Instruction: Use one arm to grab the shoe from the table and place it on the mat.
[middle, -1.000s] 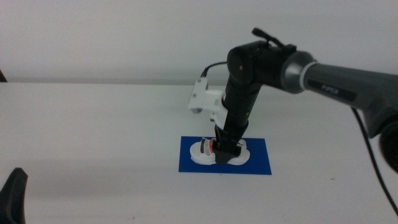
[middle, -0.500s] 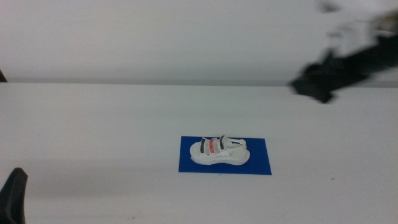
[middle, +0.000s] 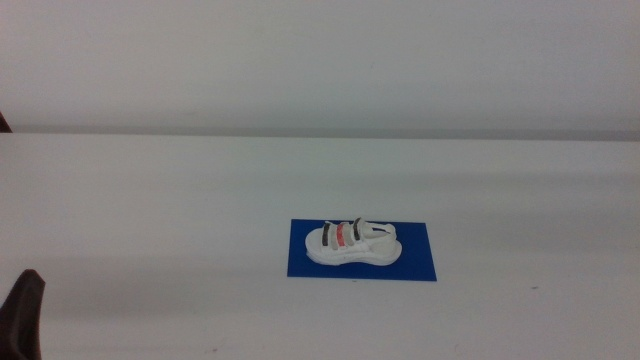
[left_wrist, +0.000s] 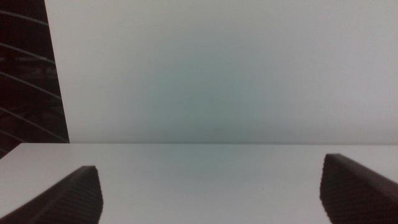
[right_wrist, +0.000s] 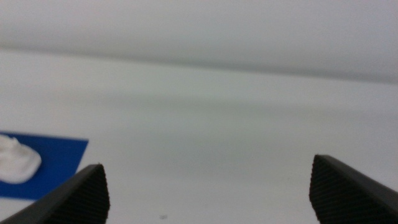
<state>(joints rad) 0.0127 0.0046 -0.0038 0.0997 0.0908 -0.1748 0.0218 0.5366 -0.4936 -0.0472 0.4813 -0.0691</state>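
Note:
The white shoe (middle: 354, 241) with grey and red straps lies on its sole on the dark-blue mat (middle: 420, 262), near the middle of the white table (middle: 160, 220). The right arm is out of the middle view. In the right wrist view my right gripper (right_wrist: 208, 193) is open and empty, jaws wide apart, with a corner of the mat (right_wrist: 59, 163) and the shoe's end (right_wrist: 15, 163) off to one side. My left gripper (left_wrist: 211, 196) is open and empty and faces bare table; a dark part of the left arm (middle: 22, 318) shows at the middle view's bottom left corner.
A plain white wall (middle: 320, 60) stands behind the table's far edge. A dark slatted surface (left_wrist: 25, 74) shows beside the table in the left wrist view.
The right gripper let go of the shoe on the mat, rose and drew back to the right, out of the middle view. The shoe stays on the mat. The left arm has not moved.

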